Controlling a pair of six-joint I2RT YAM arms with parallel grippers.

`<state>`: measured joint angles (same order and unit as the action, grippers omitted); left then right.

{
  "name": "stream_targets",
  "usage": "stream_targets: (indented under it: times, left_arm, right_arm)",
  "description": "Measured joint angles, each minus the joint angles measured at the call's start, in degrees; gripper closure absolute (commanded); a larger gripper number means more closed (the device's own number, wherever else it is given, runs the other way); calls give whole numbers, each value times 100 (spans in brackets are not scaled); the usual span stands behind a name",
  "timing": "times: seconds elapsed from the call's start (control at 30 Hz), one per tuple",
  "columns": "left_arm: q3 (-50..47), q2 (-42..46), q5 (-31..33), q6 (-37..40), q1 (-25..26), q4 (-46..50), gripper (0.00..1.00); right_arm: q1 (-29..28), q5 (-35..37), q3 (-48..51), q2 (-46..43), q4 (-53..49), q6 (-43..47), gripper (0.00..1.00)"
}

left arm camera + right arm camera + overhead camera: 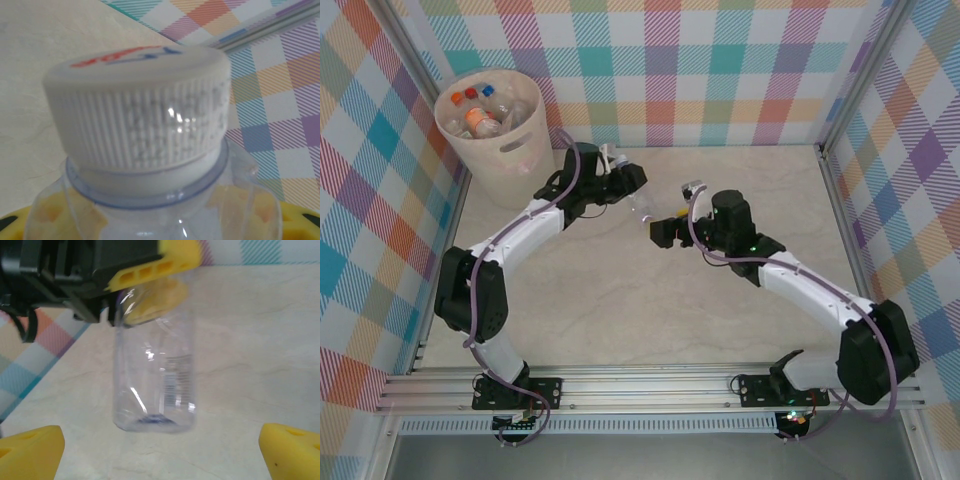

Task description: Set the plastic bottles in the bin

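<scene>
The left fingers [177, 252] are clenched on a clear plastic bottle [155, 385]. Their yellow pads press against its shoulder on either side, just below the cap [137, 107]. The cap is white and ribbed, with red and blue print on its top. The bottle's body is see-through, with faint print down one side and a bluish tint at its base. That base hangs in the air above the table [620, 320].

The right fingers [32, 450] are released and spread wide. The bottle is ahead of the gap between their yellow tips, touched by neither.

Seen from above, the held bottle lies between the two sets of fingers, a little to the far side of the table's middle. The left fingers are at its far-left end and the right fingers are close by on its near-right. The left arm [510, 235] reaches in from its base at the near left, and the right arm [810, 285] from the near right.

The bin [510, 165] stands upright in the far left corner of the table, just left of the left arm's wrist. Several bottles [485, 112] lie inside it, among them red and blue caps and an orange label. Checked walls [700, 70] close in the table at the far side and at both sides.
</scene>
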<state>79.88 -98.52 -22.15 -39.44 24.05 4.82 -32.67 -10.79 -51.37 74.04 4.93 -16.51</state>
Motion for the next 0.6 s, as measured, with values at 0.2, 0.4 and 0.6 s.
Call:
stream_targets:
  times: [0.2,0.4,0.6]
  left_arm:
    - [146,140,382,131,-258,481,45]
    - [1178,254,1062,715,-463,1329,45]
    - [2323,369,1779,1298,-761,1895,45]
  right_arm:
    - [0,1419,66,-455,-74,-17,0]
    - [0,2599,63,-446,-354,-435,0]
    - [11,3143,63,-444,-472,-732,0]
